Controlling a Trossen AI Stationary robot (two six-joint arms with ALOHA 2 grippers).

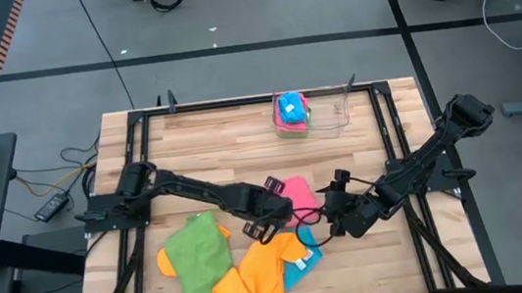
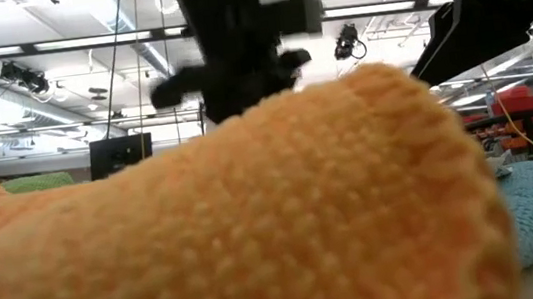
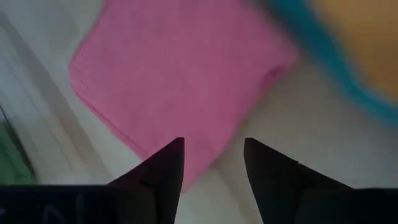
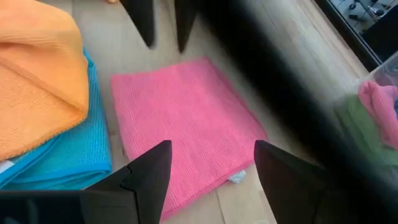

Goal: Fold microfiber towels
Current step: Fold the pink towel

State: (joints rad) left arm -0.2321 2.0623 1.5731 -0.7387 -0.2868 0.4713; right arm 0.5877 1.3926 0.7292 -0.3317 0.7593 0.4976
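A wooden worktop (image 1: 222, 151) carries a heap of microfiber towels along its near edge, with two dark arms meeting over a folded pink towel (image 1: 298, 197) at the centre. Largest in the heap is an orange towel (image 1: 256, 277), bunched and overlapping a green towel (image 1: 198, 262) on its left; in the low view the orange towel (image 2: 255, 221) fills most of the lower half of the picture and hides most of the worktop behind it. A sky-blue towel (image 4: 62, 155) lies mostly buried under the orange one, only its edge showing beside the pink. The pink towel (image 4: 180, 124) lies flat, square and free of either arm. The left gripper (image 3: 213, 163) hovers at one edge of it, jaws apart and empty. The right gripper (image 4: 213, 165) hangs over the opposite edge, jaws wide apart, holding nothing. At the far edge a clear plastic tray (image 1: 322, 115) holds more folded towels, too small to count.
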